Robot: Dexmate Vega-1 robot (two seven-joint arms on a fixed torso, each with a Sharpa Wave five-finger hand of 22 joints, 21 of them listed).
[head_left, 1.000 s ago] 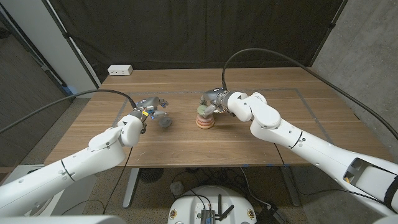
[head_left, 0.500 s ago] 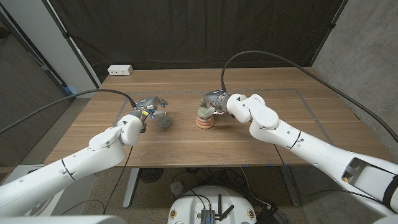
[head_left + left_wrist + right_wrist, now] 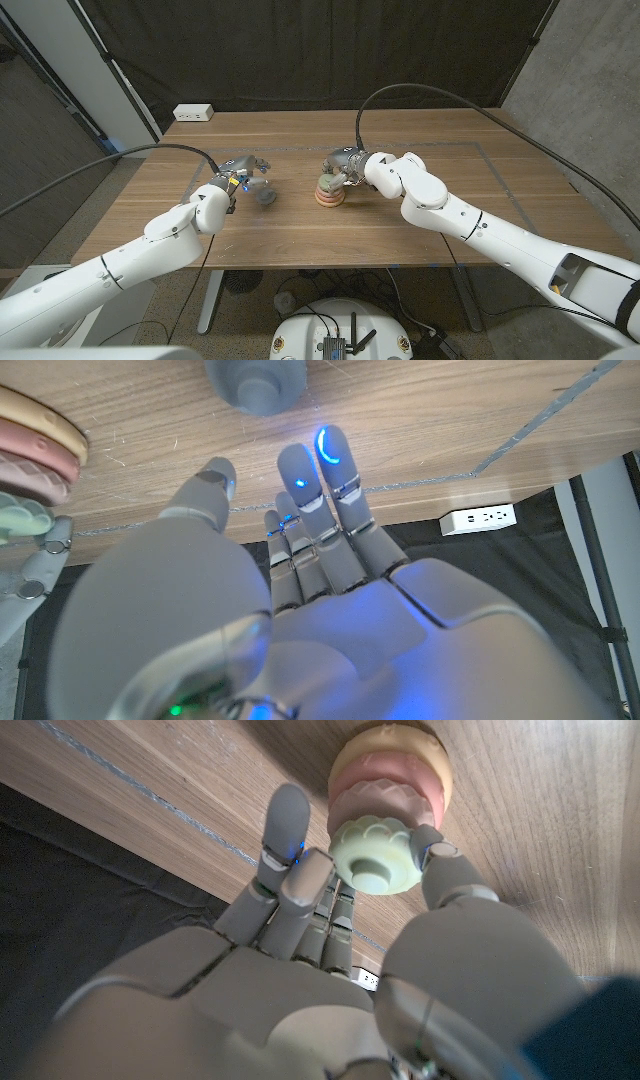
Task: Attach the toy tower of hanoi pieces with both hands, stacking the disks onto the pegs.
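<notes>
On the wooden table (image 3: 400, 215), the robot's right hand (image 3: 343, 166) reached in over the stack of disks (image 3: 328, 191), which stood a little right of the table's middle; in the right wrist view the pale green disk (image 3: 377, 859) sat topmost on the peg, above a pink disk (image 3: 385, 805) and a tan disk (image 3: 390, 755), with the peg's tip showing at the green disk's centre; the thumb touched one side of that green disk and the other fingers (image 3: 283, 838) lay against the opposite side, so the hand pinched the top disk while it sat on the stack. The left hand (image 3: 240, 175) hovered to the left of the stack, well apart from it, just beside a grey piece (image 3: 266, 196) that stood on the table; in the left wrist view the fingers (image 3: 337, 475) were stretched out and slightly spread toward the grey piece (image 3: 256, 382), with the fingertips near it but not touching, and nothing was held in the hand; blue lights glowed on the fingertips. The edge of the disk stack (image 3: 35, 445) showed in that view beside the left hand's thumb. A white power strip (image 3: 193, 113) lay at the far left corner of the table; a black curtain (image 3: 300, 50) hung behind it.
</notes>
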